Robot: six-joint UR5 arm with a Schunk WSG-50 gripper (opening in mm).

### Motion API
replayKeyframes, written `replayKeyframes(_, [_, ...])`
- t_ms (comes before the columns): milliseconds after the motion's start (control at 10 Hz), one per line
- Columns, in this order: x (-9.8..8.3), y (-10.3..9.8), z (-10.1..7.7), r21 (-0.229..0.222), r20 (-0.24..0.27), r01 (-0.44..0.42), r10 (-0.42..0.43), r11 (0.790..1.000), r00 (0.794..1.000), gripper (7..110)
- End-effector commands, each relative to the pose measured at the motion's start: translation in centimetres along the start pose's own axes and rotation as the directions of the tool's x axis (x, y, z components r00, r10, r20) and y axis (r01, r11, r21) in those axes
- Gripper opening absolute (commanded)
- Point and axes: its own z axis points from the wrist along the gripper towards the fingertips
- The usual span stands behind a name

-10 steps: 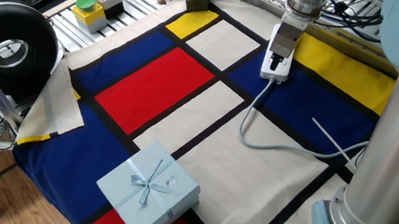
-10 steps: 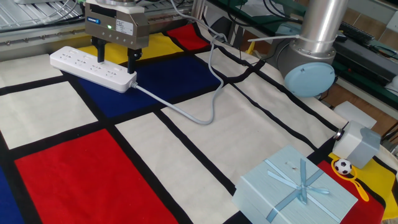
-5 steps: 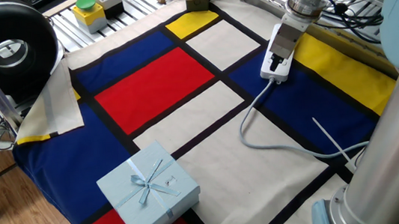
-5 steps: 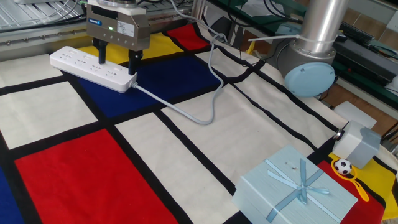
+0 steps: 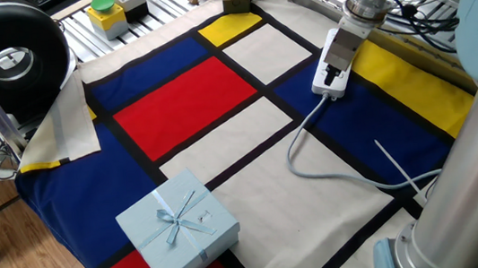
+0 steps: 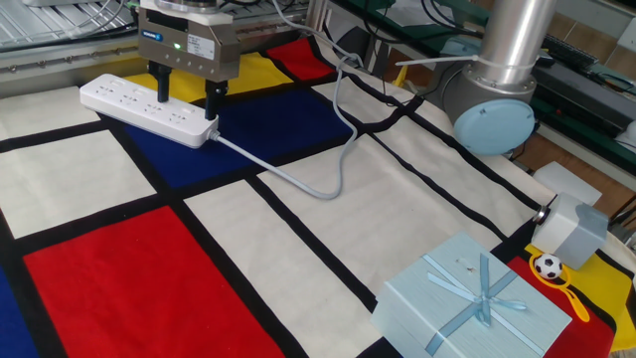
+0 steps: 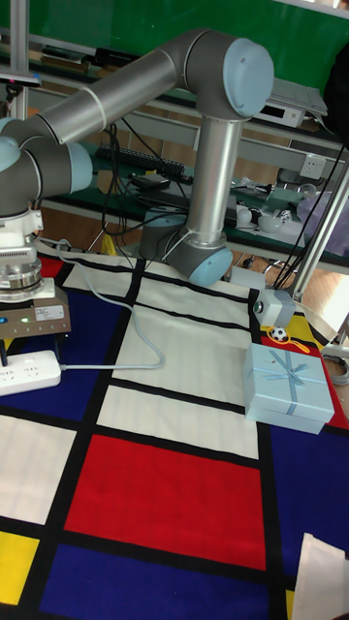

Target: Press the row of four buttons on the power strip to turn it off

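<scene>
The white power strip (image 6: 124,107) lies on the chequered cloth at the back, its grey cord (image 6: 298,181) trailing from the near end. In the other fixed view my gripper (image 6: 185,97) stands upright over the strip's cord end, open, with its two dark fingers (image 6: 157,88) spread along the strip's length and their tips at its face. Nothing is held between them. In one fixed view the gripper (image 5: 331,73) covers most of the strip (image 5: 328,87). The tall view shows the strip (image 7: 27,372) under the gripper (image 7: 31,351). I cannot make out the row of four buttons.
A pale blue gift box (image 6: 472,303) with a ribbon sits at the cloth's near corner. Beside it are a small grey cube (image 6: 574,229) and a football trinket (image 6: 546,266). The arm's base (image 6: 494,124) stands right of the cord. A black round device (image 5: 9,56) is at the far left.
The gripper has shifted only a few pixels over the strip's cord end. The strip, cord and box have not moved.
</scene>
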Motion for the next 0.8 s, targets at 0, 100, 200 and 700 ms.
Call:
replayKeyframes(0, [-0.2,-0.1,0.2,-0.007,0.015,-0.009,0.009,1.000,1.000,88])
replayKeyframes(100, [-0.4,0.0,0.1,-0.010,0.017,-0.008,0.008,1.000,1.000,88])
replayKeyframes(200, [-0.3,0.0,-0.7,-0.011,0.008,-0.005,0.005,1.000,1.000,88])
replayKeyframes(700, [-1.5,-1.4,-3.6,-0.013,-0.029,0.022,-0.022,1.000,0.999,88])
